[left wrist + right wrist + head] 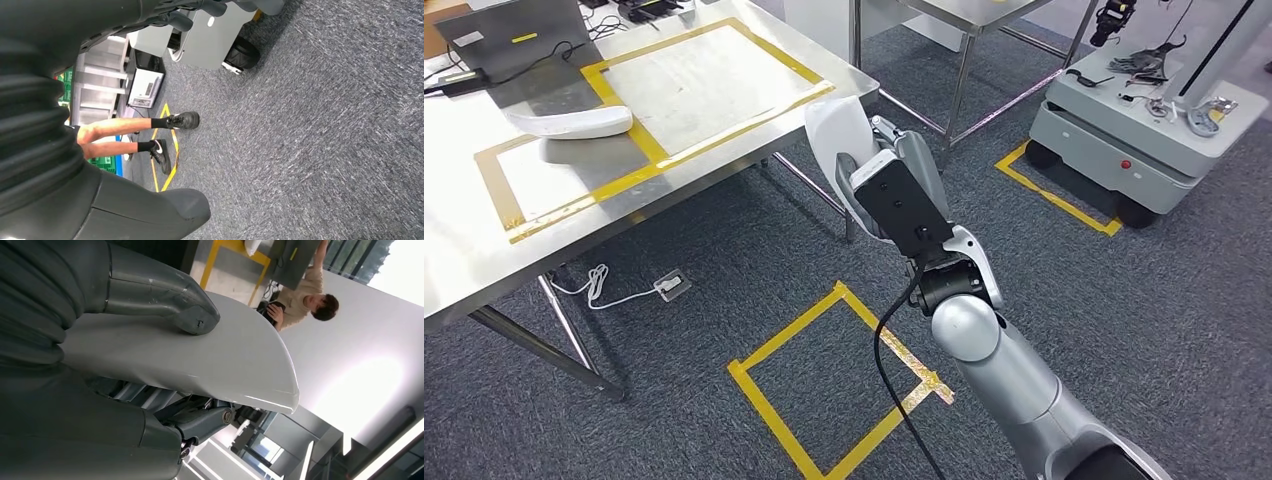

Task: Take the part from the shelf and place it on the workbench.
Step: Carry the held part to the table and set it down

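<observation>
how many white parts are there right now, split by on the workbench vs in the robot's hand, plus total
White part lying on the workbench: 1, the part on the bench
White part held in the right hand: 1, the held part
Total: 2

Right arm raised forward, right hand clamped around a white part.

right hand gripping white part (glossy)
</observation>
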Motion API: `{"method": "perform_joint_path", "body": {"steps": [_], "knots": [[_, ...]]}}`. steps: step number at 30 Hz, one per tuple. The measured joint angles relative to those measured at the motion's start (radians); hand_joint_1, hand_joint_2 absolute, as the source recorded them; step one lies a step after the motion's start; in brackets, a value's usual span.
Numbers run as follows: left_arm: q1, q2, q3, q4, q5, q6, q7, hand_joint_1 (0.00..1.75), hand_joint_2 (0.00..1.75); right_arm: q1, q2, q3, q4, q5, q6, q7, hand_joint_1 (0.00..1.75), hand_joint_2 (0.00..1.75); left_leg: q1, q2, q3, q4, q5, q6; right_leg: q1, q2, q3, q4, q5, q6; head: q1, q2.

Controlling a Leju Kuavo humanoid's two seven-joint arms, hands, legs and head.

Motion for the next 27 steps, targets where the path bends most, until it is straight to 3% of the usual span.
{"method": "perform_joint_path", "body": {"steps": [5,7,8,10,11,12,13,15,16,18,22,23,25,27], "knots": [[0.000,0.000,0.000,0.000,0.001,0.000,-0.002,0.00,1.75,0.000,0.001,0.000,-0.001,0.002,0.000,0.000,1.75,1.75,0.000,0.000,-0.003,-0.002,0.001,0.014,-0.003,0.000,0.001,-0.003,0.002,0.011,0.000,0.000],[-0.001,-0.001,0.000,0.000,0.001,0.000,-0.003,0.00,1.75,-0.002,0.002,-0.001,-0.004,0.003,0.000,0.000,1.75,1.75,0.007,0.003,0.004,-0.014,0.007,0.023,-0.002,0.000,-0.012,0.024,-0.017,0.017,0.000,0.000],[-0.001,-0.002,0.001,0.000,0.001,0.000,-0.003,0.00,1.75,-0.003,0.002,-0.001,-0.005,0.003,0.001,-0.001,1.75,1.75,0.011,0.004,0.009,-0.018,0.010,0.026,-0.002,0.001,-0.031,0.066,-0.040,0.020,0.001,0.000],[-0.002,-0.002,0.001,-0.001,0.001,0.000,-0.003,0.00,1.75,-0.004,0.002,-0.001,-0.005,0.003,0.001,-0.001,1.75,1.75,0.012,0.005,0.010,-0.018,0.009,0.029,-0.005,0.002,-0.097,0.202,-0.098,0.025,0.001,0.000],[-0.001,-0.002,0.001,-0.001,0.001,0.000,-0.004,0.00,1.75,-0.003,0.001,-0.001,-0.005,0.003,0.002,-0.001,1.75,1.75,0.012,0.005,0.011,-0.018,0.008,0.028,-0.008,0.001,-0.129,0.260,-0.116,0.028,0.001,0.000],[-0.001,-0.003,0.001,0.000,0.001,0.000,-0.004,0.00,1.75,-0.002,0.001,-0.001,-0.005,0.003,0.002,0.000,1.75,1.75,0.013,0.005,0.012,-0.016,0.005,0.027,-0.010,0.001,-0.146,0.287,-0.115,0.030,0.001,0.000],[-0.001,-0.003,0.001,0.000,0.001,0.000,-0.004,0.00,1.75,-0.001,0.001,-0.001,-0.005,0.003,0.002,0.000,1.75,1.75,0.015,0.004,0.014,-0.015,0.002,0.023,-0.012,0.001,-0.141,0.270,-0.094,0.031,0.001,0.000],[-0.001,-0.004,0.001,0.000,0.000,0.000,-0.004,0.00,1.75,-0.001,0.001,-0.001,-0.005,0.003,0.002,-0.001,1.75,1.75,0.020,0.003,0.021,-0.008,-0.009,0.013,-0.016,-0.003,-0.080,0.140,-0.025,0.034,0.001,0.000],[-0.001,-0.003,0.001,0.000,0.000,0.000,-0.004,0.00,1.75,-0.002,0.001,-0.001,-0.005,0.003,0.002,-0.001,1.75,1.75,0.020,0.002,0.023,-0.003,-0.016,0.006,-0.014,-0.005,-0.048,0.076,-0.004,0.032,0.001,0.000],[-0.002,-0.002,0.001,-0.001,-0.003,0.000,-0.004,0.00,1.75,-0.002,0.000,-0.001,-0.005,0.003,0.002,-0.001,1.75,1.75,0.017,0.001,0.023,0.000,-0.024,-0.009,-0.010,-0.005,-0.019,0.018,0.000,0.020,0.000,0.000],[-0.005,-0.002,0.001,-0.001,-0.008,0.000,-0.004,0.00,1.75,-0.002,-0.003,-0.003,-0.007,0.003,0.001,-0.001,1.75,1.75,0.019,0.000,0.022,0.011,-0.039,-0.033,-0.009,0.002,-0.010,0.012,-0.009,-0.013,-0.005,0.000],[-0.006,-0.002,0.001,-0.001,-0.009,0.000,-0.004,0.00,1.75,-0.003,-0.003,-0.003,-0.008,0.003,0.001,-0.001,1.75,1.75,0.020,-0.002,0.004,0.047,-0.056,-0.036,-0.010,0.002,-0.005,0.009,-0.011,-0.019,-0.007,0.000],[-0.007,-0.002,0.001,0.000,-0.010,-0.001,-0.004,0.00,1.75,-0.003,-0.003,-0.004,-0.008,0.003,0.001,-0.001,1.75,1.75,0.019,-0.006,-0.067,0.170,-0.099,-0.036,-0.009,0.003,0.004,0.007,-0.018,-0.029,-0.010,0.000],[-0.005,-0.002,0.001,0.000,-0.011,-0.002,-0.003,0.00,1.75,-0.002,-0.003,-0.004,-0.008,0.003,0.002,-0.001,1.75,1.75,0.018,-0.008,-0.135,0.264,-0.109,-0.035,-0.005,0.007,0.011,0.008,-0.026,-0.034,-0.010,0.000]]}}
